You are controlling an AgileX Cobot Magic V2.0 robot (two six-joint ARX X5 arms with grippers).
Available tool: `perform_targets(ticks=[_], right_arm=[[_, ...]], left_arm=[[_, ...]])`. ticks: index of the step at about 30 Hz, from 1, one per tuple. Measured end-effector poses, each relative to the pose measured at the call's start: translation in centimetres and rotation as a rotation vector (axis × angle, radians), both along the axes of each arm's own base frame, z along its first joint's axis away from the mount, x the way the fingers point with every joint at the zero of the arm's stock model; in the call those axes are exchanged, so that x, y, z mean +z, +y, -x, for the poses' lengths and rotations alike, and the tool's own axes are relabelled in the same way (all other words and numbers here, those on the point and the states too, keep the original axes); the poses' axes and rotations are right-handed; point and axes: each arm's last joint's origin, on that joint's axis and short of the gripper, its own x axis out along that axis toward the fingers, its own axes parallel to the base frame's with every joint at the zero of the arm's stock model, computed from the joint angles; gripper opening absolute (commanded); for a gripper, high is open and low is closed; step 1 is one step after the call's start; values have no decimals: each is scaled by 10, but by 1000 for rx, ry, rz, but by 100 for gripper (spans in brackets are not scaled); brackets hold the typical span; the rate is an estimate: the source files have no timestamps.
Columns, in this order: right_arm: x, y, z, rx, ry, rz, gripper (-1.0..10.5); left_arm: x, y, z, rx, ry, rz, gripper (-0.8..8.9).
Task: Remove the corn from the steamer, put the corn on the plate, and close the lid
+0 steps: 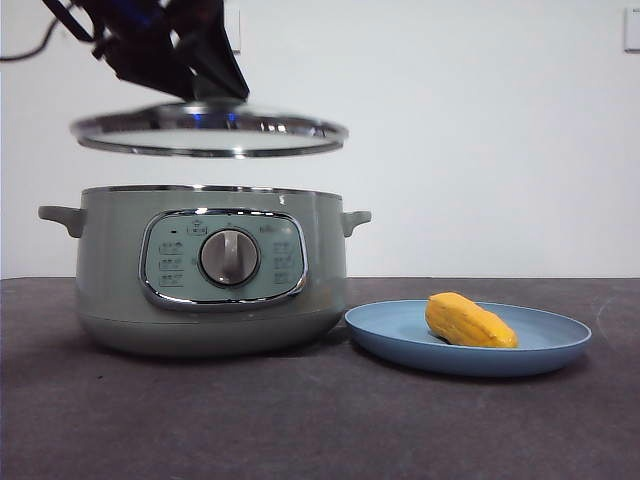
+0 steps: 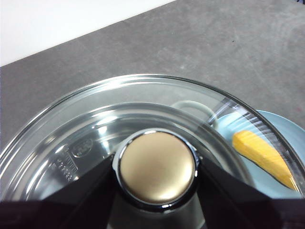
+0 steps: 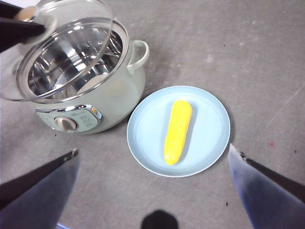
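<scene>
One lid [image 1: 209,131] hangs in left gripper [image 2: 156,167] above steamer [image 1: 212,270].

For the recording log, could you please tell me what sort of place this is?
Probably a lab test bench staged as a kitchen: a bare grey table against a blank white wall, holding only a steamer and a plate with corn.

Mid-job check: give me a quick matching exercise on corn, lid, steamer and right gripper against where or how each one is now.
1 corn
2 lid
3 steamer
4 right gripper

A held in the air by the left gripper
B lying on the plate
C open, holding nothing
D uncovered on the table

Pairs: 1-B, 2-A, 3-D, 4-C
</scene>
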Motion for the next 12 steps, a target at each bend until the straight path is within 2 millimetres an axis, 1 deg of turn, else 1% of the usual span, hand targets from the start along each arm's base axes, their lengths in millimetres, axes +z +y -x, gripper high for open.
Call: perform_targets(ticks=[7,12], right_arm=[[-3,-1,1,-1,29,12,630],[-3,-1,2,0,31,13,630]], left_arm=[[-19,-6,-16,17,20,-28,-8],[-24,0,-22,40,23,-46,-8]])
